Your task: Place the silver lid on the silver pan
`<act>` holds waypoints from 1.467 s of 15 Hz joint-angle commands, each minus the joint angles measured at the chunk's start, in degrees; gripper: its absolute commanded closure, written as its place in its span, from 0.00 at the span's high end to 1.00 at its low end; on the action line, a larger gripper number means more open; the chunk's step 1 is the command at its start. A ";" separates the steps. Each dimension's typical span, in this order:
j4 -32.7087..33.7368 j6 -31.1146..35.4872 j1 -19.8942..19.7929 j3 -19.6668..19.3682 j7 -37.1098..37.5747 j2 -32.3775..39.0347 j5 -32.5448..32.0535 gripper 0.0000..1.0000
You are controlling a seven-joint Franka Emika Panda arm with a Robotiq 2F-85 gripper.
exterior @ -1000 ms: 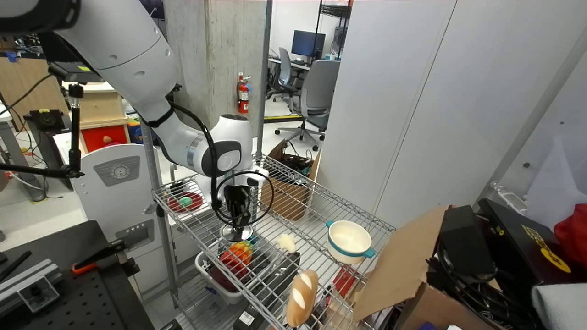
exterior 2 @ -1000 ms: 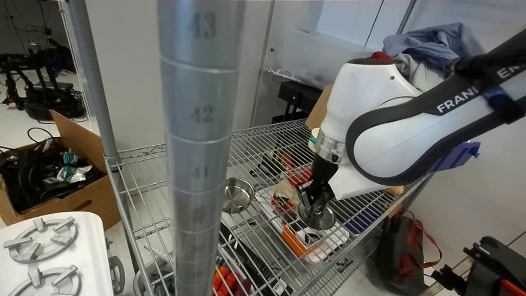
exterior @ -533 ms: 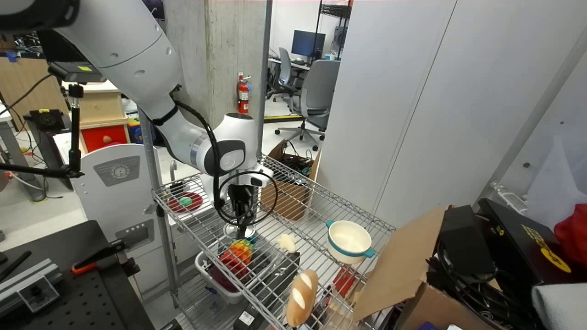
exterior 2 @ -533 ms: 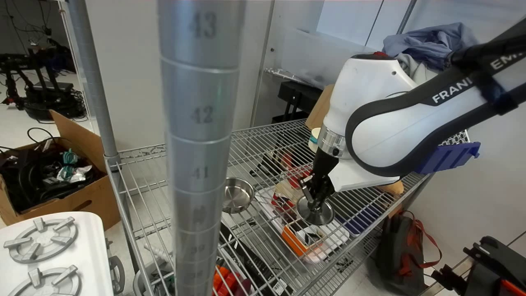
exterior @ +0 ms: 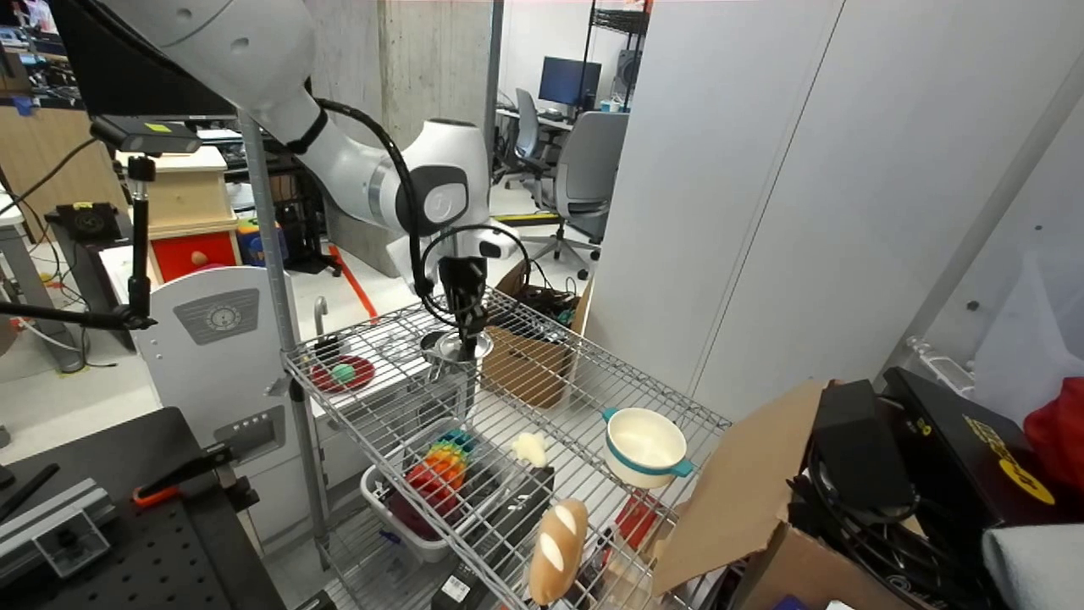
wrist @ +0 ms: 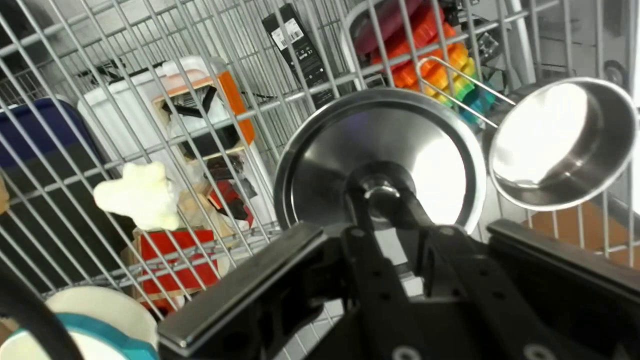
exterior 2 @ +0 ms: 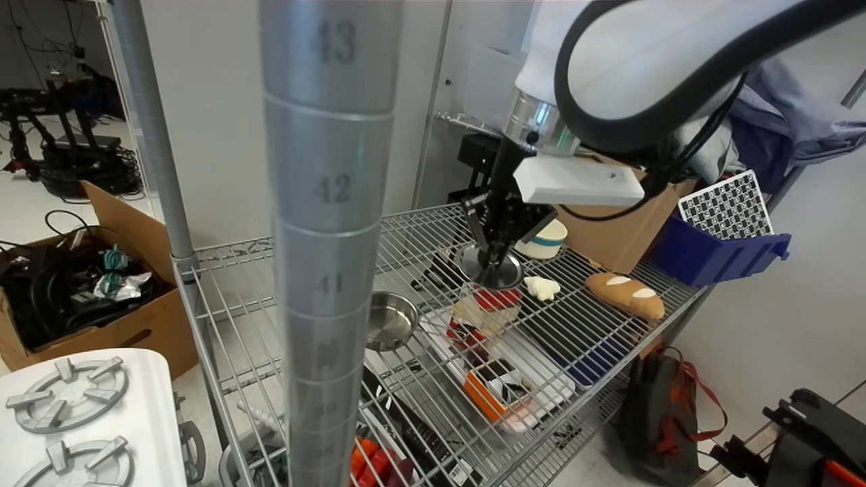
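The black hand has risen, pinching the round silver metal lid at its centre — likely clearance for reaching the round, open silver metal pan.

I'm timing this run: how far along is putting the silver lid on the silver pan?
Looks done: the pick-up, as the hand grips the silver lid by its knob. Under way: the placing, since the lid hangs apart from the silver pan in an exterior view. Left: bringing it over the pan's open top, lowering it and letting go.
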 commanded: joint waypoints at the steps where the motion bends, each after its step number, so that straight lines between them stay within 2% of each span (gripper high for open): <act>1: 12.33 -6.79 0.69 0.94 2.23 6.44 1.88 0.05; 7: 26.95 -10.91 2.73 1.76 5.19 18.01 2.40 0.05; 12: 37.37 -14.31 4.43 2.38 6.21 24.07 2.49 0.05; 22: 51.43 -21.63 4.67 3.02 6.68 33.39 2.25 0.05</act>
